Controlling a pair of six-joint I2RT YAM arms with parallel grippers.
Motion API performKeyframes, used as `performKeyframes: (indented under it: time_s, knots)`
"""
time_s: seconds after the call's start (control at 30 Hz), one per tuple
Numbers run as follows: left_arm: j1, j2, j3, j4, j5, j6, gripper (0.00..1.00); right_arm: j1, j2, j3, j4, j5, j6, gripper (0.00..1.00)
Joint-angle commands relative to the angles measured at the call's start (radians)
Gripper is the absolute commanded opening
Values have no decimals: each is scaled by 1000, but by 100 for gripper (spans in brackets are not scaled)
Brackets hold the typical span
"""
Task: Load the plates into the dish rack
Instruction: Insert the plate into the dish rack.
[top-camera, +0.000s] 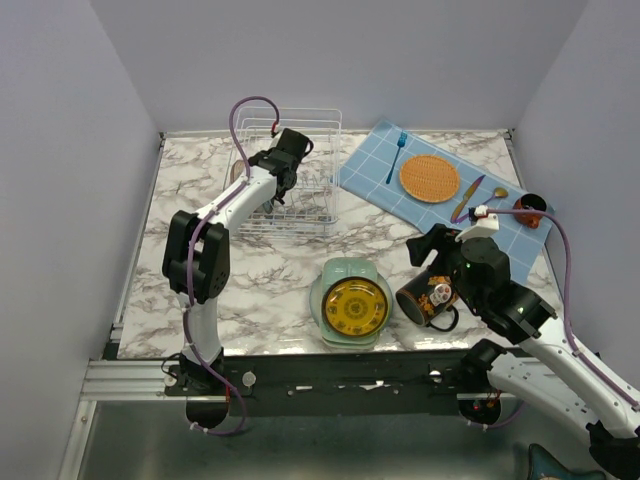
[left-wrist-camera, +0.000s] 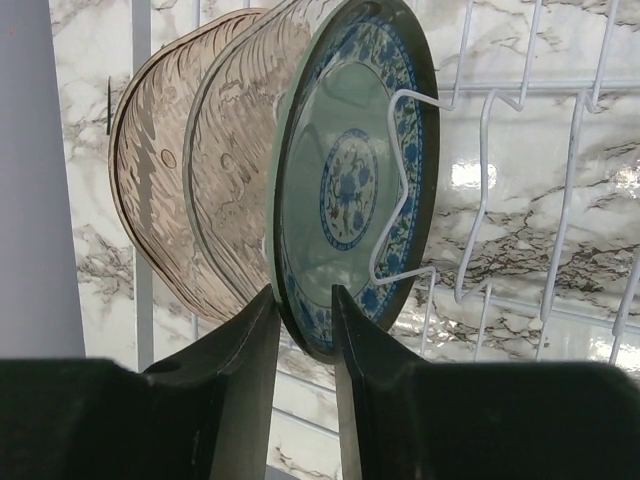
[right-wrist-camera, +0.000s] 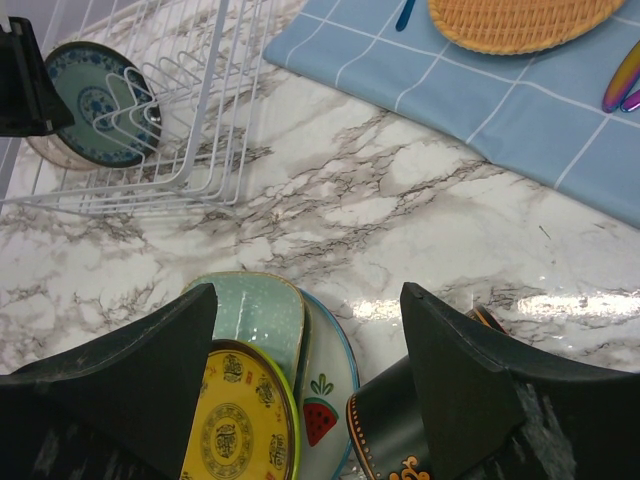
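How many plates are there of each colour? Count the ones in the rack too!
brownish plates: 2, in the rack
blue-patterned plate: 1, in the rack
yellow plate: 1, on the table stack
mint-green plate: 1, on the table stack
white watermelon plate: 1, on the table stack
Total: 6 plates

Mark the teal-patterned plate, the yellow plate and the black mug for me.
teal-patterned plate (left-wrist-camera: 348, 190), left wrist view, on its central blue medallion.
yellow plate (top-camera: 356, 306), top external view, on its centre.
black mug (top-camera: 414, 298), top external view, on its dark side wall.
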Motion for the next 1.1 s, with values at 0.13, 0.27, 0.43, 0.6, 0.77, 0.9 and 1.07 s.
performKeyframes:
  time_s: [0.13, 0.27, 0.43, 0.6, 0.77, 0.9, 1.07]
  knots:
    - [0, -22, 19, -25, -44, 9, 41, 5, -8, -17, -21, 5, -3, 83]
    - [-2, -36, 57, -40, -47, 12, 42, 5, -10, -19, -21, 7, -1, 83]
    - [-2, -45, 91, -56, -56, 20, 43, 5, -10, -23, -18, 4, 0, 83]
    - [-3, -56, 131, -68, -58, 26, 43, 5, -14, -26, -21, 7, 0, 83]
    - [-17, -96, 169, -69, -49, 39, 46, 5, 1, -20, -31, 16, -18, 83]
    - [-35, -168, 162, -37, -12, 50, 49, 6, 44, 7, -45, -6, -52, 84]
    - [-60, -290, 97, 26, 83, 38, 51, 5, 114, 17, -21, -150, -131, 83]
